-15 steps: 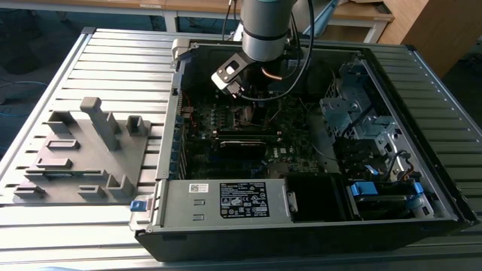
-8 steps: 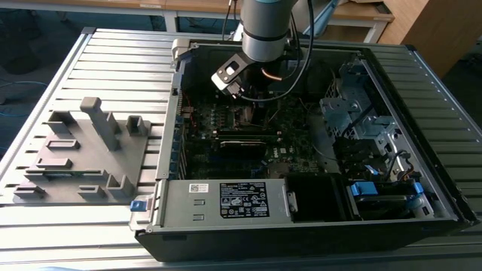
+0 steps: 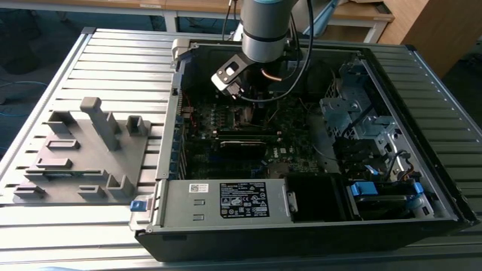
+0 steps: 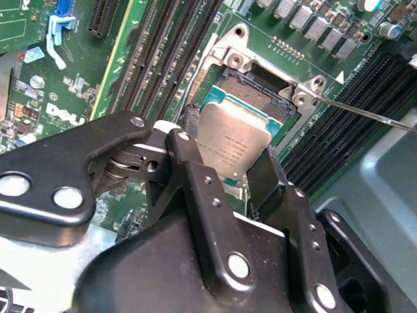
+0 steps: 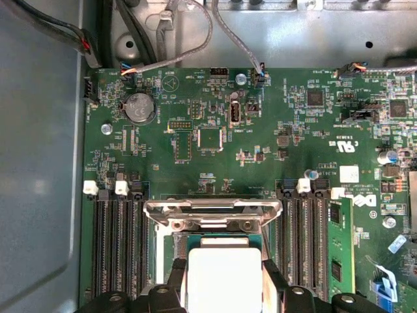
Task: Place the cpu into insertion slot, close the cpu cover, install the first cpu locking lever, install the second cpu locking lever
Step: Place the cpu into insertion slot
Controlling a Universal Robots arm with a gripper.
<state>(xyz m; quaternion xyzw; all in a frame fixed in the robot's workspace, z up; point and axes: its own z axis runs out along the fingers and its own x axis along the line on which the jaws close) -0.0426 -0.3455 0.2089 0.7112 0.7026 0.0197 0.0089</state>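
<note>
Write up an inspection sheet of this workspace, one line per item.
Surface: slatted metal table bearing an open computer case.
Job's things: cpu held over the insertion slot; cpu cover open, off the slot; one locking lever swung out.
Clutter: grey fixture tray on the exterior view's left.
Grippers: gripper shut on the cpu.
Cables: wire bundles along the case wall.
Surroundings: wooden furniture behind the table.

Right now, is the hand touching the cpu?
Touching. In the second wrist view the hand grips the cpu between its fingers, with no gap on either side.
</note>
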